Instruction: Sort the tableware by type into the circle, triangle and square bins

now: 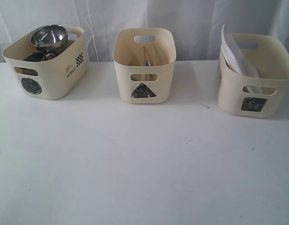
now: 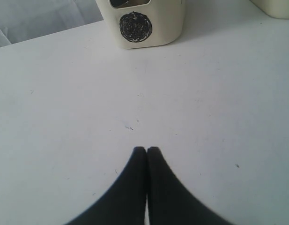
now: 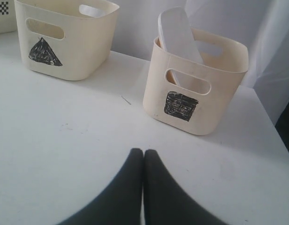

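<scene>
Item 1. Cream bin marked with circle (image 1: 50, 75), left end of row on white tabletop (image 1: 144, 173), turned slightly askew, checker label on side wall. Contents: steel bowl (image 1: 49, 36) on top, heaped above rim; steel mug (image 1: 34, 57) lower down, toward front.

Item 2. Cream bin marked with triangle (image 1: 123, 70), middle of row, well apart from both neighbours. Contents: steel cutlery (image 1: 148, 63) and thin wooden chopsticks (image 1: 143, 52), leaning toward back wall, partly visible through front handle cut-out.

Item 3. Cream bin marked with square (image 1: 280, 79), right end of row. Contents: large white oblong plate (image 1: 233, 51), standing on edge, tilted, upper part well above rim.

Item 4. Left pincer (image 2: 146, 151), black, fingertips pressed together, gripping nothing, over bare tabletop, facing circle mark, apart from that bin.

Item 5. Right pincer (image 3: 143, 153), black, fingertips likewise pressed together, gripping nothing, over bare tabletop, well apart from bin marked with square.

Backdrop: white curtain (image 1: 181, 18) behind row.
</scene>
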You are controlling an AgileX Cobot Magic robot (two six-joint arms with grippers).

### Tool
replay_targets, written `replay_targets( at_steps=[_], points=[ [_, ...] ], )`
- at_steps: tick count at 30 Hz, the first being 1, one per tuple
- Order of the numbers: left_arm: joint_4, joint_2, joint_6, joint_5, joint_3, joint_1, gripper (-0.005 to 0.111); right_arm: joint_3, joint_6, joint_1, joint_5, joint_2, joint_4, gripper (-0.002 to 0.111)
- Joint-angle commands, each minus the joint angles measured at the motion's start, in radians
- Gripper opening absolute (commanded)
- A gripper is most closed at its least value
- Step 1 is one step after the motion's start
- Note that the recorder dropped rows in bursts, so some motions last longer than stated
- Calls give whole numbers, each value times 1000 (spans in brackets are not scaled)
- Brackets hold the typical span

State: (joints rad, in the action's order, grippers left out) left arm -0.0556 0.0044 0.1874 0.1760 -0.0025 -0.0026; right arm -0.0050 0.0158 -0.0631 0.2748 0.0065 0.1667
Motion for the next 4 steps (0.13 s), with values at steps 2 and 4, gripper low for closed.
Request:
replay_targets(
  at_steps=[2,4],
  points=[
    [-2,-4,-7,-5,3,1,0,5,7,0,-9,-6,-2,0],
    [-2,-4,-7,-5,3,1,0,5,7,0,-9,-6,-2,0]
  ],
)
